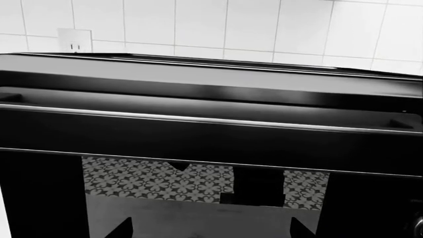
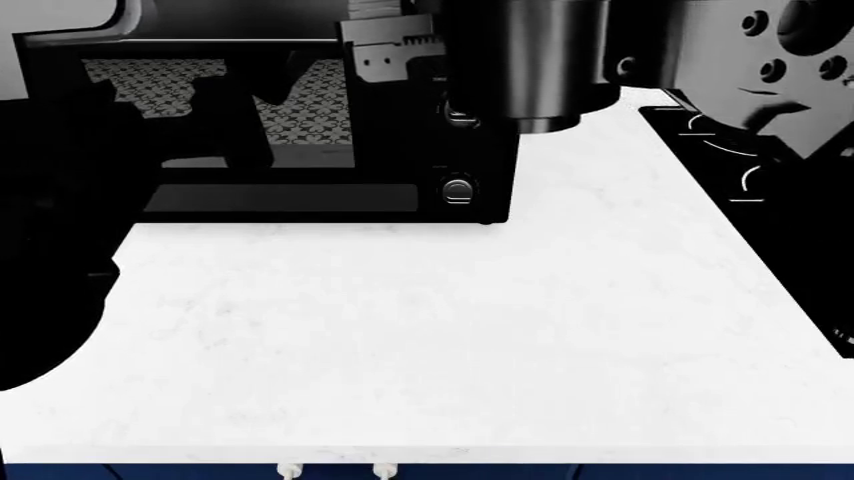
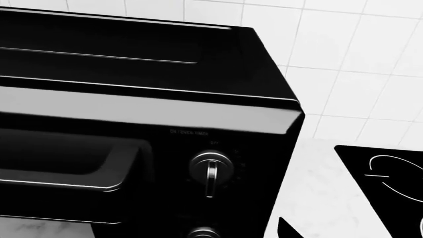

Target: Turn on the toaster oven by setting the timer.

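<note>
Right wrist view faces the toaster oven (image 3: 132,124) at the counter's (image 2: 467,330) back, its top knob (image 3: 211,168) centred, presumably lining up for the timer; stovetop (image 3: 390,183) beside it; neither gripper's opening can be told

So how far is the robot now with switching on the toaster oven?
Nothing looks done yet. The toaster oven stands on the counter. The right wrist view faces the top knob, its pointer straight down, untouched. The right arm hangs before the knob column. Gripping and turning the timer remains.
</note>
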`<state>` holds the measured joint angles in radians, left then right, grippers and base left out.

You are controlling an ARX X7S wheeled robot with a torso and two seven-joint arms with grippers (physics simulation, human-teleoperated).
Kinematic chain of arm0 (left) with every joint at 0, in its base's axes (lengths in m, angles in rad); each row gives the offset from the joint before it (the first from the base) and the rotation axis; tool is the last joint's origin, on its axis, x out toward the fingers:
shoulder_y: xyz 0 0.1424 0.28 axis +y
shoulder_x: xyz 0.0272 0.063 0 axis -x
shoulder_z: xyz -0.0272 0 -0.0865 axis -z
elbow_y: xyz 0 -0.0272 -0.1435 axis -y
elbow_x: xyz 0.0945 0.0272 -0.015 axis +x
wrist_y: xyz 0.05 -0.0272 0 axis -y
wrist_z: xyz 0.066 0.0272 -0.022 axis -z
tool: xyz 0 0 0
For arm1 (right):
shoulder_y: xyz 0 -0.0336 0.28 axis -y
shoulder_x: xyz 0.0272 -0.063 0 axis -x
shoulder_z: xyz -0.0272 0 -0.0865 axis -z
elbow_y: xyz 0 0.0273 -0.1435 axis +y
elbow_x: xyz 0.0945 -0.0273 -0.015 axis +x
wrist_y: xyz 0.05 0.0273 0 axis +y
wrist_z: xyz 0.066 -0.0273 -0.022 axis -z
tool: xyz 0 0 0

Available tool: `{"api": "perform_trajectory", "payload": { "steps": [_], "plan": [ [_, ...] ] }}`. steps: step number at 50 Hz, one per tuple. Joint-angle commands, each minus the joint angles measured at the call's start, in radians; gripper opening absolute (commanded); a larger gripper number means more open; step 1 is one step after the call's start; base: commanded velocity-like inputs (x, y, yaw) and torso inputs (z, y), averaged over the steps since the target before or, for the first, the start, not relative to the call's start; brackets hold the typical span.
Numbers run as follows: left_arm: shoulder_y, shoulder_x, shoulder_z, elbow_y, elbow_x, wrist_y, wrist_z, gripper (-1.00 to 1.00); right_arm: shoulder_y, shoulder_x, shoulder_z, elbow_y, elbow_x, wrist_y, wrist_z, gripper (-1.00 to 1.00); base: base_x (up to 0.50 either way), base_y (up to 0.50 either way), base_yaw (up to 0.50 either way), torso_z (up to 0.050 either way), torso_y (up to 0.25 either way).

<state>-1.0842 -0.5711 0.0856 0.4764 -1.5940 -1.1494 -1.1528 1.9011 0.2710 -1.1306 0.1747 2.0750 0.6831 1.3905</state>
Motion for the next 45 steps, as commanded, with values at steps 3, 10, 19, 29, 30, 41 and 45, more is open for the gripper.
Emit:
{"api": "perform_trajectory", "payload": {
  "steps": [3, 10, 19, 29, 30, 41, 45],
  "plan": [
    [0.001, -0.004, 0.005, -0.001, -0.001, 0.008, 0.0, 1.0, 0.008, -0.017, -0.014, 0.022, -0.004, 0.002, -0.004, 1.0, 0.0, 0.0, 0.0, 0.0, 0.0],
    [0.0, -0.008, 0.006, -0.001, -0.002, 0.012, -0.001, 1.0, 0.009, -0.022, -0.022, 0.029, -0.014, 0.001, -0.008, 1.0, 0.0, 0.0, 0.0, 0.0, 0.0],
    [0.001, -0.009, 0.01, -0.002, -0.002, 0.016, -0.001, 1.0, 0.009, -0.023, -0.032, 0.049, -0.032, -0.004, -0.014, 1.0, 0.0, 0.0, 0.0, 0.0, 0.0],
    [0.001, -0.013, 0.014, 0.002, -0.008, 0.02, -0.005, 1.0, 0.003, -0.031, -0.044, 0.071, -0.046, -0.004, -0.035, 1.0, 0.0, 0.0, 0.0, 0.0, 0.0],
    [0.002, -0.014, 0.014, 0.002, -0.009, 0.021, -0.006, 1.0, 0.004, -0.033, -0.045, 0.075, -0.048, -0.004, -0.038, 1.0, 0.0, 0.0, 0.0, 0.0, 0.0],
    [0.006, -0.019, 0.015, 0.008, -0.019, 0.026, -0.011, 1.0, 0.006, -0.04, -0.051, 0.09, -0.052, -0.002, -0.055, 1.0, 0.0, 0.0, 0.0, 0.0, 0.0],
    [0.006, -0.02, 0.018, 0.007, -0.018, 0.028, -0.01, 1.0, 0.006, -0.042, -0.052, 0.092, -0.053, -0.002, -0.057, 1.0, 0.0, 0.0, 0.0, 0.0, 0.0]
  ]
}}
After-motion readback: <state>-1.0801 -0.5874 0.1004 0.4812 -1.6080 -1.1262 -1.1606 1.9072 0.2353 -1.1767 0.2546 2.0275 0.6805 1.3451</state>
